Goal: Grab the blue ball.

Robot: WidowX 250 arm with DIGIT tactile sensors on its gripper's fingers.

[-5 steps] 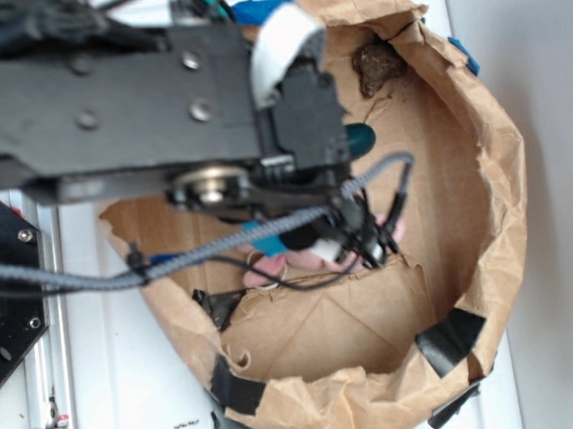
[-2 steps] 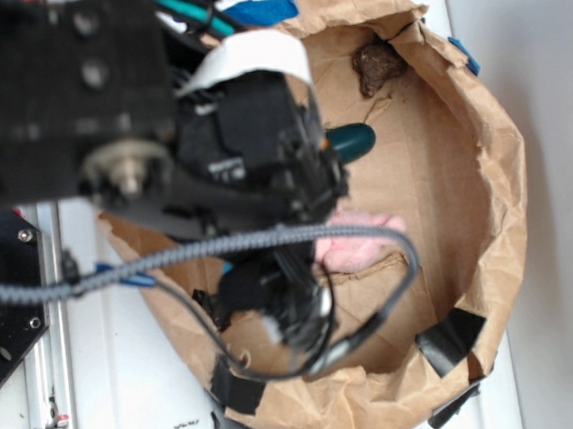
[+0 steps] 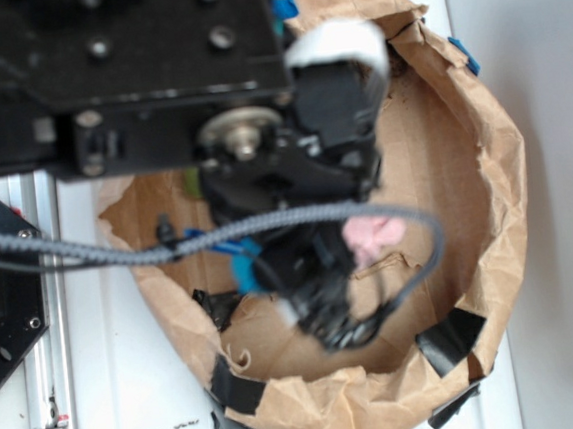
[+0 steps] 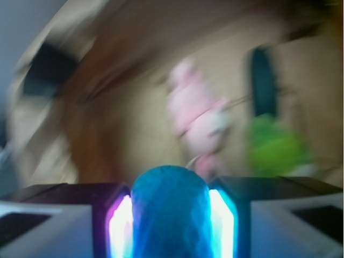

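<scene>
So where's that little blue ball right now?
In the wrist view the blue ball sits bottom centre, clamped between the gripper's two fingers, in front of the blurred pink bunny.

Exterior: overhead, looking down. Wrist: close behind pincer (image 4: 170,215). Shared: pink bunny (image 3: 373,235).

ball (image 4: 170,212) between end effector (image 4: 171,226) fingers, bunny (image 4: 194,115) beyond

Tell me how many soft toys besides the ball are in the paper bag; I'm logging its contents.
2 visible: a pink plush near the middle and a green toy to its right, both beyond the blue ball held in the gripper. The arm blocks the exterior view, so others may be hidden.
</scene>
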